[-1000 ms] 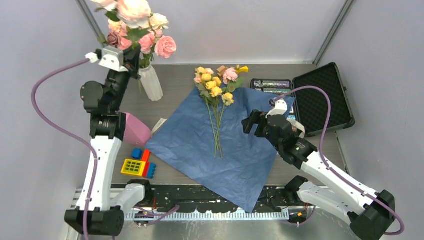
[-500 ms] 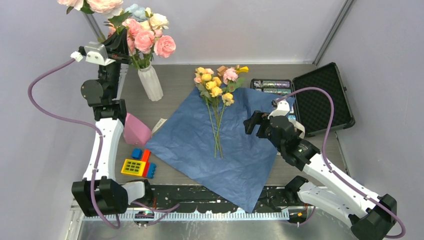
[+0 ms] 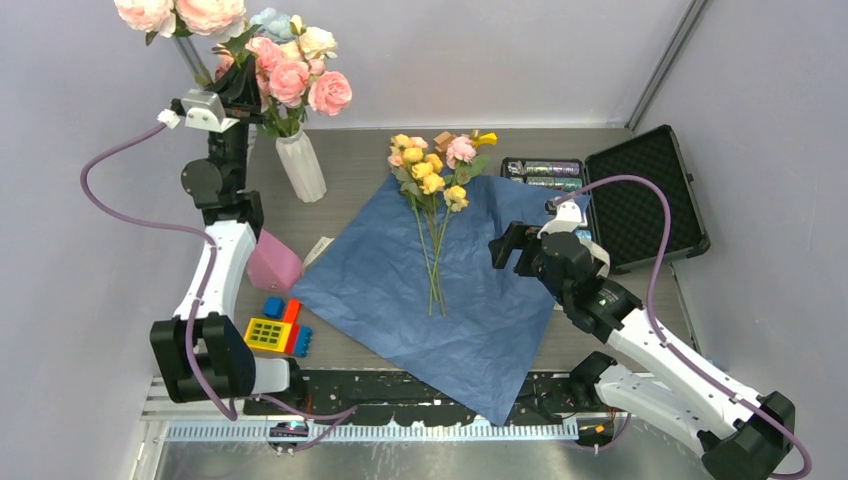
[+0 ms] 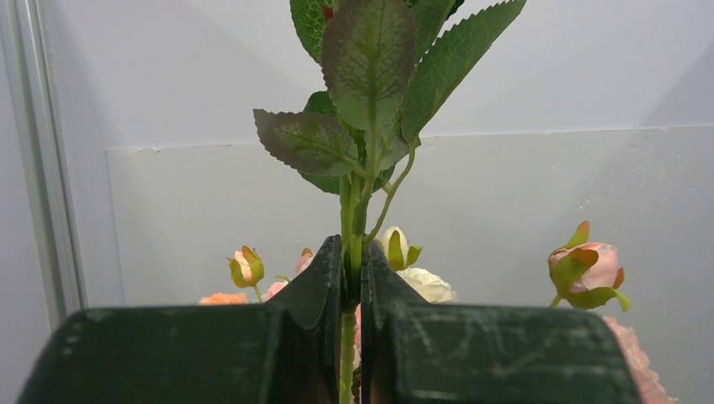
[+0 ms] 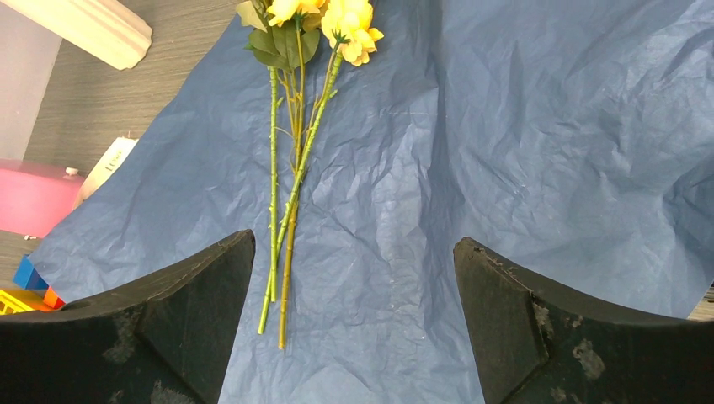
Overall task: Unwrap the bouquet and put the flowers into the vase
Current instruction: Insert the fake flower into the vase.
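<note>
The dark blue paper wrap [image 3: 420,300] of the bouquet lies spread flat on the table. On it lie the flowers [image 3: 430,170], yellow and pink roses with thin green stems [image 5: 282,210] pointing towards me. At the back left, the white ribbed vase [image 3: 303,167] holds large pink and cream blooms. My left gripper [image 3: 238,90] is raised beside the vase, shut on a leafy green stem [image 4: 347,210] that carries big pink blooms [image 3: 180,12]. My right gripper [image 3: 505,245] hovers open over the paper, right of the stems, with nothing between its fingers [image 5: 194,286].
A pink cone-shaped block [image 3: 270,262] and coloured toy bricks [image 3: 275,328] sit left of the paper. An open black case [image 3: 640,195] lies at the back right. A small white card [image 3: 320,248] rests by the paper's left corner. Grey walls enclose the table.
My left gripper has swung up and to the left with its stem, carrying the big pink blooms away from above the vase. The right arm has barely moved.
</note>
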{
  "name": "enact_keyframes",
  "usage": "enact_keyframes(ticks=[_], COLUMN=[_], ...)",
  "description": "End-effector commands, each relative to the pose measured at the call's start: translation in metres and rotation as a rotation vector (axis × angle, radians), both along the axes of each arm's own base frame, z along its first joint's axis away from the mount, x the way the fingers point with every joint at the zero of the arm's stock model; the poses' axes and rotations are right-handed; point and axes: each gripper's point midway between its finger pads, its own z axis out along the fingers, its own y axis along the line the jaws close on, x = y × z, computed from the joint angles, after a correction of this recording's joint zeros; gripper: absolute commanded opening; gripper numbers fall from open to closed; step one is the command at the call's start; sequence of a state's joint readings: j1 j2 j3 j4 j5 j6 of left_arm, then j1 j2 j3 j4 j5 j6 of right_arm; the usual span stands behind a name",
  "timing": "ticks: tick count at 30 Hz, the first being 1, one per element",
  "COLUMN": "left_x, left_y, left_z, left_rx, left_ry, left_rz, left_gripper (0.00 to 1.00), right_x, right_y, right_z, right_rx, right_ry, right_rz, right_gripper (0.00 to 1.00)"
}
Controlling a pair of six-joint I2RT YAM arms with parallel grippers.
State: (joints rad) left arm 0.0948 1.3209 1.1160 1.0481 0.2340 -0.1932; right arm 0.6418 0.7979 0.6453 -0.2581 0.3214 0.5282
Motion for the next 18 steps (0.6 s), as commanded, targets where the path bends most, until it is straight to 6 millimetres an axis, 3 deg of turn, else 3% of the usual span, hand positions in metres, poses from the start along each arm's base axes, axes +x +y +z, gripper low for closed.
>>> enact_keyframes(ticks=[1, 18], left_x=[-0.008, 0.023], left_y=[0.008, 0.013], left_z=[0.014, -0.020], left_rx=[0.024, 0.034], left_ry=[-0.103, -0.086], left_rz=[0.062, 0.083], left_gripper=[0.00, 0.00], right_x=[0.006, 0.006], right_y=[-0.004, -0.008], right_z=[0.024, 0.030], right_rx=[0.029, 0.026], right_ry=[-0.070, -0.088], right_rz=[-0.028, -0.035], right_gripper=[0.94, 0.94])
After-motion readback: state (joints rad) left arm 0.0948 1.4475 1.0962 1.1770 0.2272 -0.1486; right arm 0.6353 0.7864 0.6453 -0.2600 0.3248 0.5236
